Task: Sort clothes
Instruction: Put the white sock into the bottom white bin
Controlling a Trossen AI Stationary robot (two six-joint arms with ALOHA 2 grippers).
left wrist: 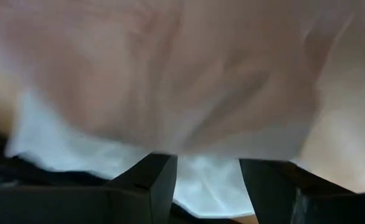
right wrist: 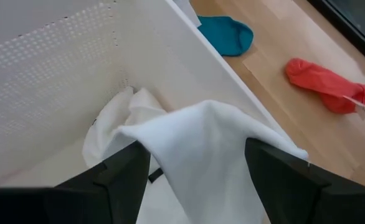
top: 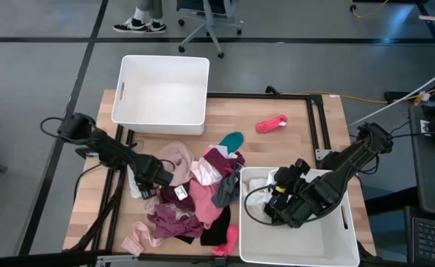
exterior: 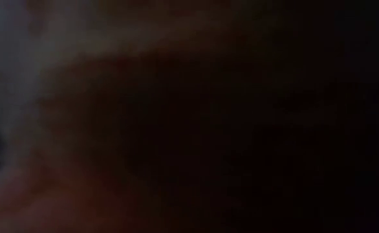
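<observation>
A pile of clothes (top: 191, 196), pink, maroon, grey and white, lies on the wooden table's near middle. My left gripper (top: 157, 172) is low at the pile's left side, open, with pale pink cloth (left wrist: 189, 74) and white cloth (left wrist: 207, 180) right in front of its fingers. My right gripper (top: 277, 199) is above the near right white bin (top: 351, 245), open, with a white garment (right wrist: 213, 143) bunched up between its fingers. A red sock (top: 271, 124) and a teal sock (top: 232, 139) lie apart on the table. My left gripper (left wrist: 207, 165) reaches down from the table's left into the pile, and the pale pink cloth lies against its fingertips (left wrist: 154, 168). Whether it grips any cloth, I cannot tell. My right gripper (right wrist: 195, 149) has a raised fold of the white garment (right wrist: 170, 134) standing between its open fingers and lying against both inner sides. The fingers slant down toward the bin. The garment's other end (right wrist: 114, 130) rests against the bin's wall.
A second white bin (top: 121, 96) stands at the table's far left. A pink sock (top: 229, 239) lies at the near edge beside the right bin. The low view is dark and shows nothing. A person's shoes (top: 139, 24) and a chair base (top: 206, 30) show beyond the table.
</observation>
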